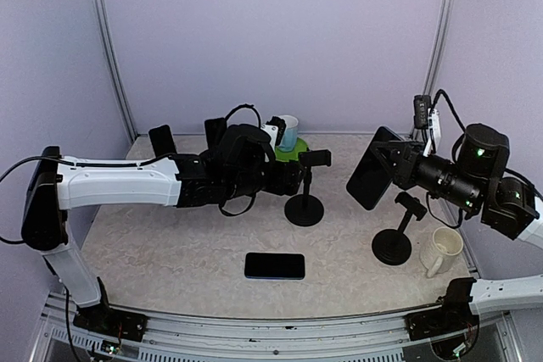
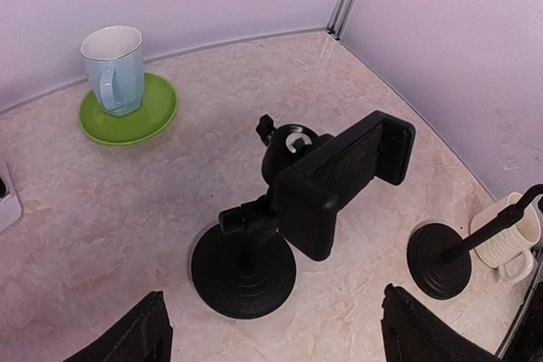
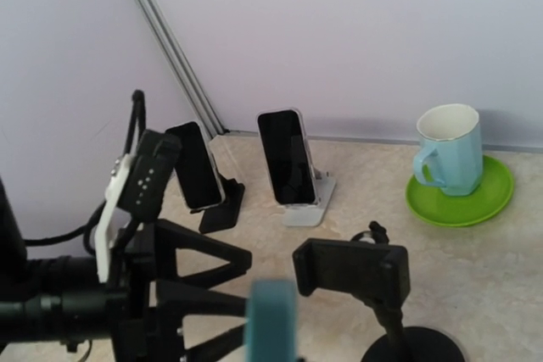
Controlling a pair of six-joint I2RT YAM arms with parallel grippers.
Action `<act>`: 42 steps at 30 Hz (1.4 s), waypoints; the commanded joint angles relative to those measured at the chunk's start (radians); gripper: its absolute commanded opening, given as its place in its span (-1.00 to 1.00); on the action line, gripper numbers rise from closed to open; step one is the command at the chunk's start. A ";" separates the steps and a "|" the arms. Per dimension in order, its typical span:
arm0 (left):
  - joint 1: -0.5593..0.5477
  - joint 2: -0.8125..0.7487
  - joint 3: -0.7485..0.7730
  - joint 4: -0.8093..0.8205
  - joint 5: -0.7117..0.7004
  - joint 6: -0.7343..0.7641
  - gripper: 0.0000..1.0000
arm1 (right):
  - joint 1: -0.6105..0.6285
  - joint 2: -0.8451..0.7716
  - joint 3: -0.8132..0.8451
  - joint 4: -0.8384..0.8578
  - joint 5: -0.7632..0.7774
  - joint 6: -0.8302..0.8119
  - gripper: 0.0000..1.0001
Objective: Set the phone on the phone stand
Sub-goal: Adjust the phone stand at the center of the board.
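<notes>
right gripper [image 1: 393,164] clamped on black slab phone [image 1: 370,169], upright right of centre, angled toward black clamp-top phone stand [image 1: 304,199] for insertion | left gripper [image 2: 280,328] jaws apart, hovering just left of the stand, probably to steady it | second black phone [image 1: 274,265] flat at lower centre

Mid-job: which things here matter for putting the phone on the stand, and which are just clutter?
Job: black slab phone held in the right tool; black round-based clamp stand just right of the open left tool.

Lying about: pale blue ceramic mug; green round saucer; white ceramic mug; second black clamp stand; flat-lying black phone.
</notes>
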 commanded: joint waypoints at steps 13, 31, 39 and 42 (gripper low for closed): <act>0.075 0.108 0.091 0.113 0.165 0.047 0.45 | -0.009 -0.030 -0.016 0.030 0.023 -0.005 -1.00; 0.112 0.118 0.083 0.147 0.214 0.050 -0.21 | -0.009 -0.005 -0.019 0.043 0.015 -0.005 -1.00; 0.113 0.082 0.035 0.188 0.270 0.056 -0.35 | -0.008 0.015 -0.004 0.050 -0.032 -0.060 -1.00; 0.112 0.055 -0.008 0.218 0.302 0.066 -0.39 | -0.008 0.028 0.008 0.064 -0.096 -0.089 -1.00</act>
